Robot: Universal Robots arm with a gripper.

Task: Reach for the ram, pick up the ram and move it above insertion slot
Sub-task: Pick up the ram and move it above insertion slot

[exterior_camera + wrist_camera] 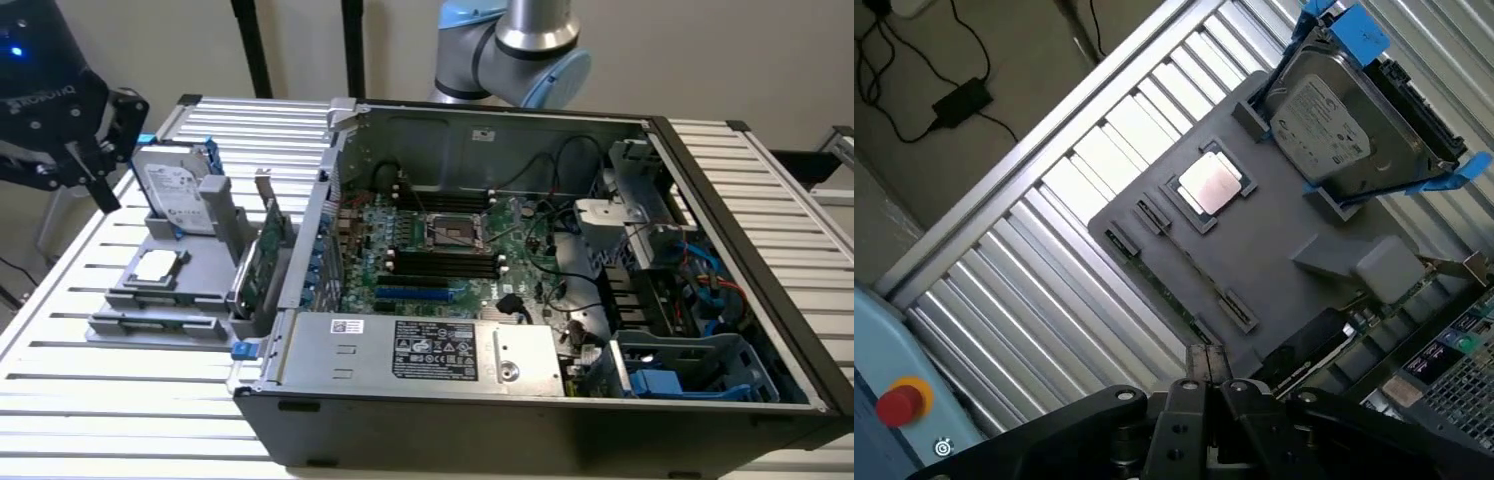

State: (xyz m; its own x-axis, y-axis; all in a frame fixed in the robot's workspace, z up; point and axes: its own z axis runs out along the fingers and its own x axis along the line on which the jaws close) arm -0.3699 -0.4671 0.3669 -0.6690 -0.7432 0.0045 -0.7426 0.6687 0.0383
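Fingers point(1206, 365) in the wrist view are pinched shut on nothing. Their tips hover by the near end of the ram point(1162, 283), which runs straight away from them along the grey tray's point(1294, 230) edge (thin, hard to read). In the exterior view, I see that tray on the tabletop point(134, 400), on the exterior view's left of the computer case point(441, 425).

My arm point(514, 45) is silver tubing with pale blue joint caps. The tool point(1206, 368) is matte black with round screws and white lettering, Robotiq I think.
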